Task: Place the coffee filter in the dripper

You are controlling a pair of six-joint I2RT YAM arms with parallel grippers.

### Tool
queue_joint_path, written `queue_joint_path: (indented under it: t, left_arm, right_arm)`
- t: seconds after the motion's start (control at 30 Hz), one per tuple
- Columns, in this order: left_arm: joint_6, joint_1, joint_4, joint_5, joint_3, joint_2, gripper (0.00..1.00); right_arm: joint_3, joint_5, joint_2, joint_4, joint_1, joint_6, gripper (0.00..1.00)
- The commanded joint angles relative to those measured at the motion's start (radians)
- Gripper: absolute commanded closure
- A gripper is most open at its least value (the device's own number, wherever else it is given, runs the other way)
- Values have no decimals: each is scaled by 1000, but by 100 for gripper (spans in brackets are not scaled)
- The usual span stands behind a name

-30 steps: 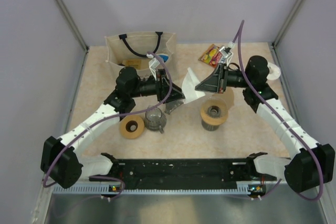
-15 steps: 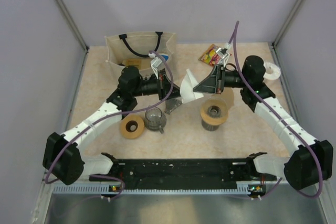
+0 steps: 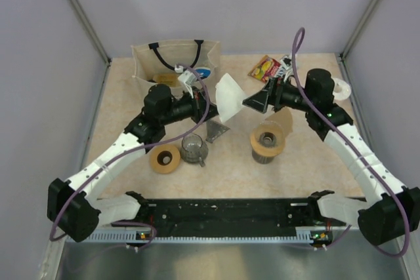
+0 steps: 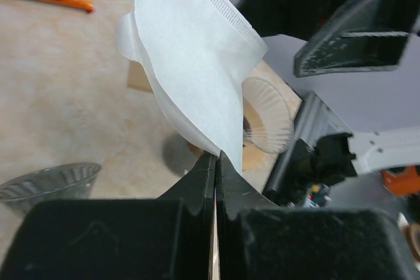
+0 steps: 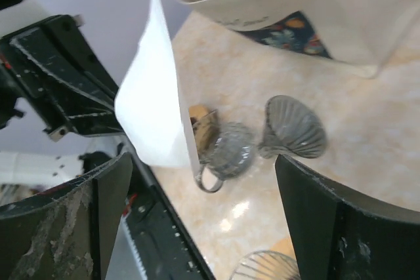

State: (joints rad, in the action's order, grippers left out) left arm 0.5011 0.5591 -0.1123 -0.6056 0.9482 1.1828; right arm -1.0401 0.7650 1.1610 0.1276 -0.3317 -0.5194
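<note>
The dark grey, ribbed, tan-ringed dripper (image 3: 267,140) is set right of centre, well apart from the pale grey walls (image 3: 387,63). The white paper coffee filter (image 4: 190,63) is held aloft to its far left, clamped by the closed left gripper (image 4: 215,159). The right gripper (image 3: 248,102) is spread open beside it.
</note>
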Motion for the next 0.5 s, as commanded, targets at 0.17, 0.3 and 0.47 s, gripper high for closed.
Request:
queue_joint_path:
  t: [0.17, 0.3, 0.47]
  left_arm:
    - [-206, 88, 356, 595, 228, 38, 100]
    - [-257, 145, 431, 682, 326, 119, 100]
    - [-251, 171, 436, 626, 377, 166, 100]
  right_arm:
    - [-90, -340, -75, 64, -26, 75, 8]
    - [-121, -279, -17, 7, -87, 52, 12]
    - [-150, -204, 66, -25, -134, 19, 23]
